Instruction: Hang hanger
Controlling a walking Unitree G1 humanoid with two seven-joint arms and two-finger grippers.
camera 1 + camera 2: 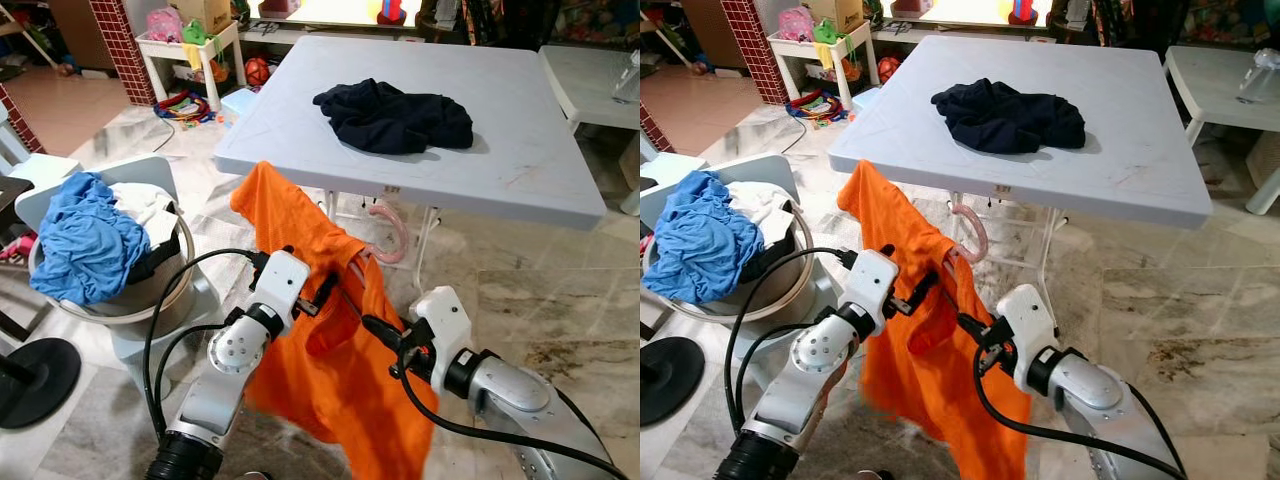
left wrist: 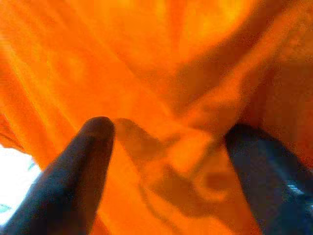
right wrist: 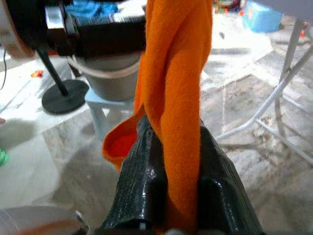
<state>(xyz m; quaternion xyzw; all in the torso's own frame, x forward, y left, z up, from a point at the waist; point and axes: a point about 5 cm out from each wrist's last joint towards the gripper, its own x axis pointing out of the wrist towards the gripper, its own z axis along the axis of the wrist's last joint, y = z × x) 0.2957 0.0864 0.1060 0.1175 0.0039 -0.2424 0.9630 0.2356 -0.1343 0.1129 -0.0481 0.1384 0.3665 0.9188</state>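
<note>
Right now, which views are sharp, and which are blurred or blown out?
Eye views: sharp, evenly lit, glare at the top edge behind the table. Left wrist view: soft, too close to the shirt, fingers blurred, white corner. Right wrist view: shirt and fingers sharp.

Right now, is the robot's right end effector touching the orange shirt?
Touching. In the right wrist view, the orange shirt runs down between the right end effector's two black fingers, which press against the cloth on both sides.
</note>
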